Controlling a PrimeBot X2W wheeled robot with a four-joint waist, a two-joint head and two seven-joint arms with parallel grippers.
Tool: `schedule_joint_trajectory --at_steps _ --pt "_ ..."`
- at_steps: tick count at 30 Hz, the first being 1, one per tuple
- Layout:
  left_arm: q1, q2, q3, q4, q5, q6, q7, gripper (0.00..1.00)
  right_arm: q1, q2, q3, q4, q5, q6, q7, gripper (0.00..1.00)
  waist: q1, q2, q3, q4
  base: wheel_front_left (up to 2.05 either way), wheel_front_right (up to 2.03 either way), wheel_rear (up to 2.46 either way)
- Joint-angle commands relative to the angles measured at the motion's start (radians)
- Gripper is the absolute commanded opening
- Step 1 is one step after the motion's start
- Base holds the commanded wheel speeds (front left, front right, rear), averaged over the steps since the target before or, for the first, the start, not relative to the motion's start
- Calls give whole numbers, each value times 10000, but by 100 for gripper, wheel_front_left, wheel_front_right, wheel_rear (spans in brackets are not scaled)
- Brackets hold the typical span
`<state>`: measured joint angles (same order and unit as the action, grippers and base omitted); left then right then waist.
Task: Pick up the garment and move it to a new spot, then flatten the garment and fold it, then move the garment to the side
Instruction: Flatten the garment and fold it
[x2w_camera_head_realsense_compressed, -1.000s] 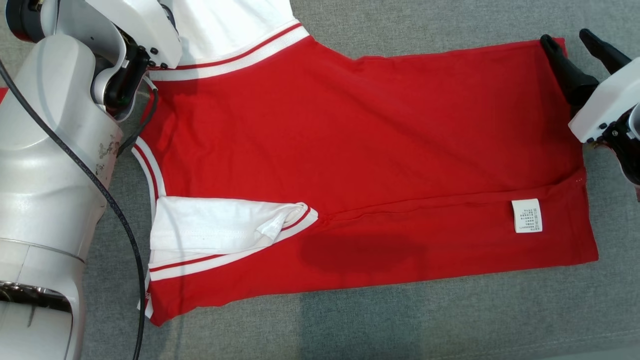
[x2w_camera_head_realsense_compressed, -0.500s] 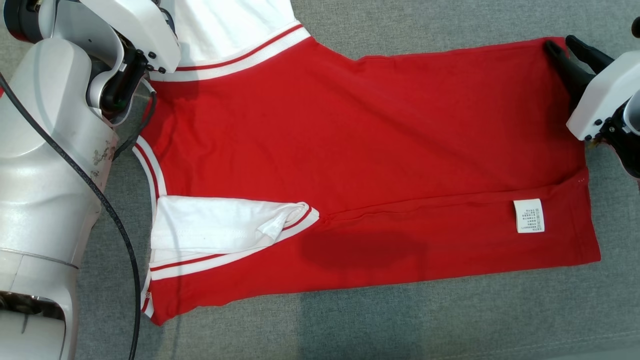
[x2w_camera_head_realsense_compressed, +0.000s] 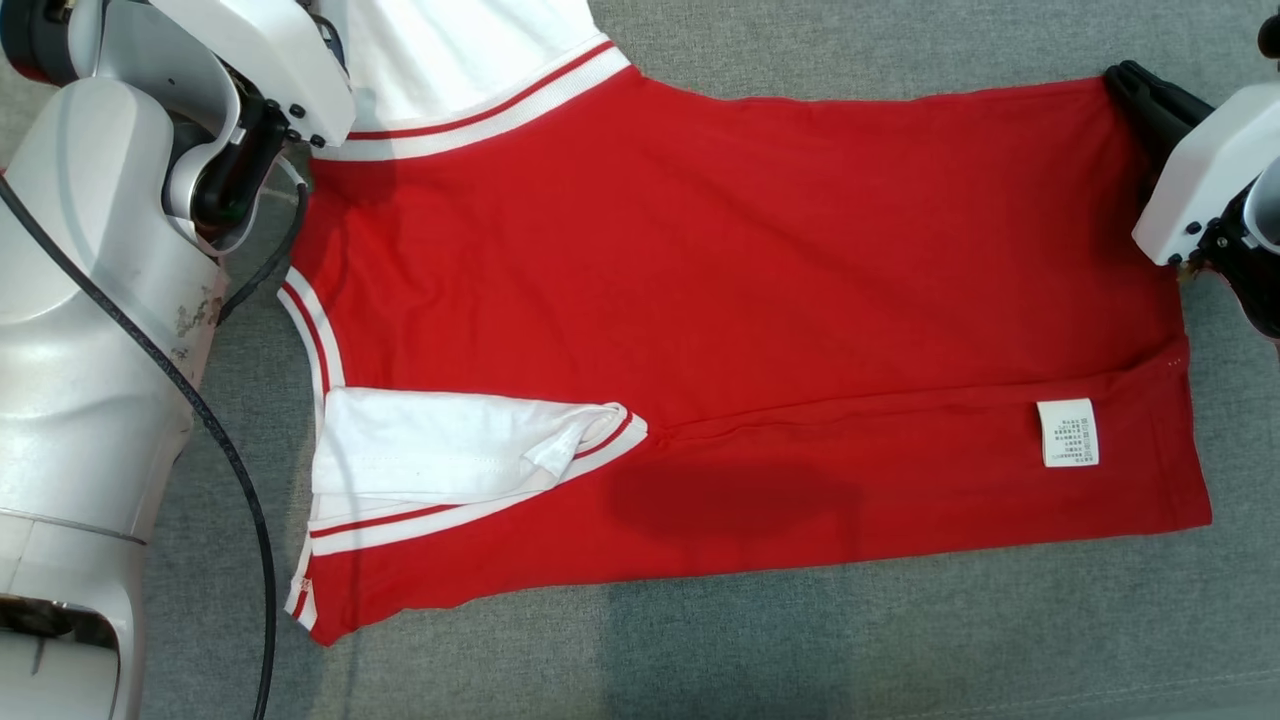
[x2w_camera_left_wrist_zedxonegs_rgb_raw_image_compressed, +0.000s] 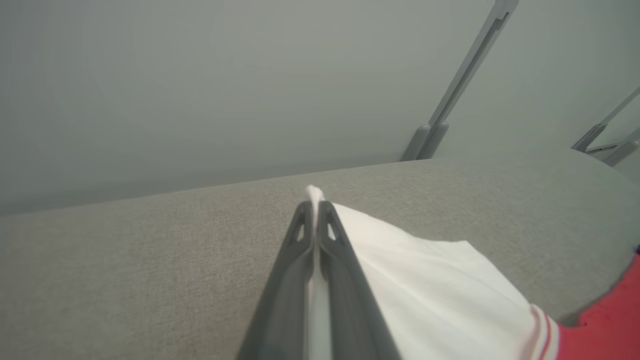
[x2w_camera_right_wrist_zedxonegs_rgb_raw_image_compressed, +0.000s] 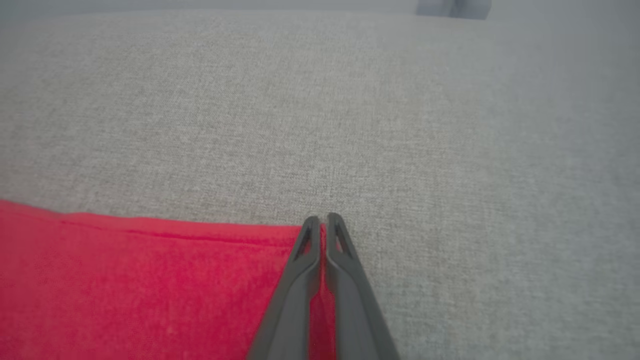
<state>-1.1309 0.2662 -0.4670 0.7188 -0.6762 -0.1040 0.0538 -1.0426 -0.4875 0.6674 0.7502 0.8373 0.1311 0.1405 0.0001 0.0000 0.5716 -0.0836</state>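
Observation:
The garment (x2w_camera_head_realsense_compressed: 740, 300) is a red shirt with white, red-striped sleeves, lying flat across the grey cushion; its near long edge is folded over, with a white care label (x2w_camera_head_realsense_compressed: 1067, 432) showing. My right gripper (x2w_camera_head_realsense_compressed: 1135, 82) is shut on the garment's far right hem corner, and in the right wrist view its fingers (x2w_camera_right_wrist_zedxonegs_rgb_raw_image_compressed: 322, 235) pinch the red edge (x2w_camera_right_wrist_zedxonegs_rgb_raw_image_compressed: 150, 280). At the far left my left gripper (x2w_camera_left_wrist_zedxonegs_rgb_raw_image_compressed: 313, 207) is shut on the tip of the white sleeve (x2w_camera_left_wrist_zedxonegs_rgb_raw_image_compressed: 430, 290). A second white sleeve (x2w_camera_head_realsense_compressed: 440, 455) lies folded inward on the near left.
The grey fabric cushion (x2w_camera_head_realsense_compressed: 900, 640) extends beyond the garment on the near side and right. My left arm's pale body and black cable (x2w_camera_head_realsense_compressed: 230, 470) stand along the left edge. Grey metal legs (x2w_camera_left_wrist_zedxonegs_rgb_raw_image_compressed: 450, 100) rise behind the cushion in the left wrist view.
My right gripper's fingers have closed from wide open onto the far right hem corner. The head camera's picture has shifted slightly; the left arm keeps its grip.

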Motion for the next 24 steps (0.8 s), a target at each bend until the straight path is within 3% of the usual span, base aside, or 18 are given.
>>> schedule_joint_trajectory --at_steps 1,7,12,18,24 --pt "-98 459 275 -303 -94 124 -10 0 76 -223 105 -154 71 -4 -121 0 -1 0 -26 -8 0 0 0" --pt "-175 692 349 -599 13 213 -381 0 -381 -294 234 -396 -510 -4 -1765 0 -1 0 -89 -87 0 0 0" --pt "-333 800 521 -988 51 252 -1004 0 -816 -62 41 92 -1096 -4 -3467 0 -1 0 -72 -44 0 0 0" --pt "214 765 403 -1653 -275 -13 -1251 0 -483 30 173 409 -1056 -4 -3898 0 -1 0 -220 163 0 0 0" --pt "1829 877 569 -3266 -1067 -142 -1659 0 553 -347 -699 -386 -961 -4 -4015 0 -1 0 -617 373 0 0 0"
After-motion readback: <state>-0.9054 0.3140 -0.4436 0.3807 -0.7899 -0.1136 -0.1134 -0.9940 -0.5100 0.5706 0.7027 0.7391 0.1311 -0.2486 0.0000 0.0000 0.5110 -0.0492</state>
